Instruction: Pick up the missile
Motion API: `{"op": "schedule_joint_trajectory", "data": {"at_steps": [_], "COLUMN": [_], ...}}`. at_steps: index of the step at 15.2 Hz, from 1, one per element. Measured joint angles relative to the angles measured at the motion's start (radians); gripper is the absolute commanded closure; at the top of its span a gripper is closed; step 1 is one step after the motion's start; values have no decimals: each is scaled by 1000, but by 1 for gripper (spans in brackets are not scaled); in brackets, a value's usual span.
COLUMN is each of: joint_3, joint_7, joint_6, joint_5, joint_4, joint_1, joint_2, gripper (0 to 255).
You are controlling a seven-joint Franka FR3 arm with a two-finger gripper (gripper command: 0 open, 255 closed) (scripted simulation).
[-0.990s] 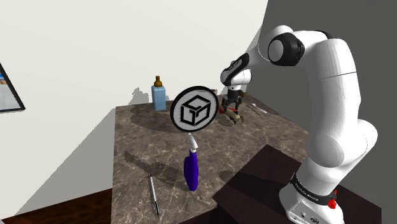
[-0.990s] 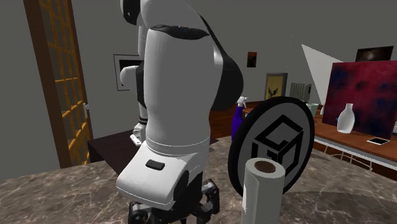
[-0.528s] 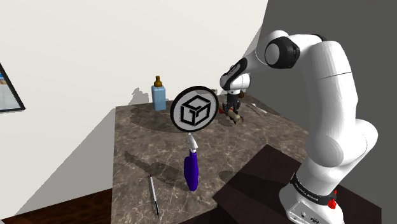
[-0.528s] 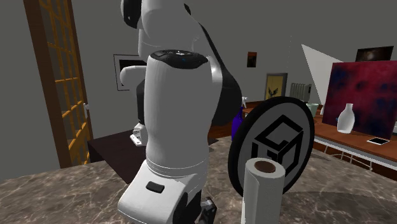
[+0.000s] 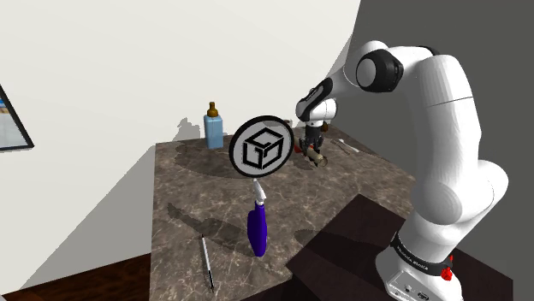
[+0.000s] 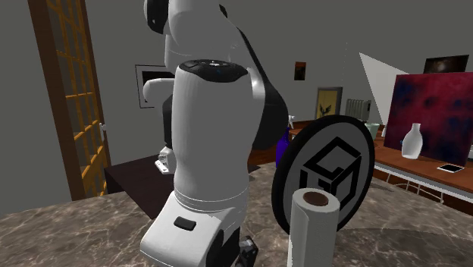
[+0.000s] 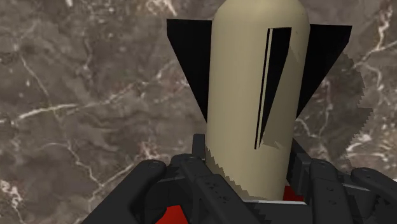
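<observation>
Partly hidden, the beige missile [image 7: 242,95] has its near end clamped inside the pincer [image 7: 247,164].

One missile [image 7: 251,95] (beige body, black fins). One round black-and-white disc [image 5: 262,148] with a cube emblem. Two bottles: one dark blue spray bottle [image 5: 257,227] and one pale blue bottle [image 5: 213,128] with an orange cap. One pen [image 5: 206,261]. One paper roll [image 6: 311,227]. One marble tabletop [image 5: 188,192], and one white arm [image 5: 445,154].
</observation>
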Motion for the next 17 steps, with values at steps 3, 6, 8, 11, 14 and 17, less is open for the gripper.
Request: {"op": "schedule_joint_trajectory", "data": {"at_steps": [3,6,8,11,14,17], "joint_3": [-2,-6,-9,-14,-17,-21], "joint_7": [2,4,5,9,13,15], "joint_6": [-10,-31,-50,-79,-110,-135], "joint_5": [-3,-8,-12,-19,-25,-30], "joint_4": [-2,-7,-4,-1,6,8], "joint_1": [2,6,7,10,14,16], "joint_2": [-11,-38,-54,-81,-105,-128], "gripper": [255,255,255,255,255,255]}}
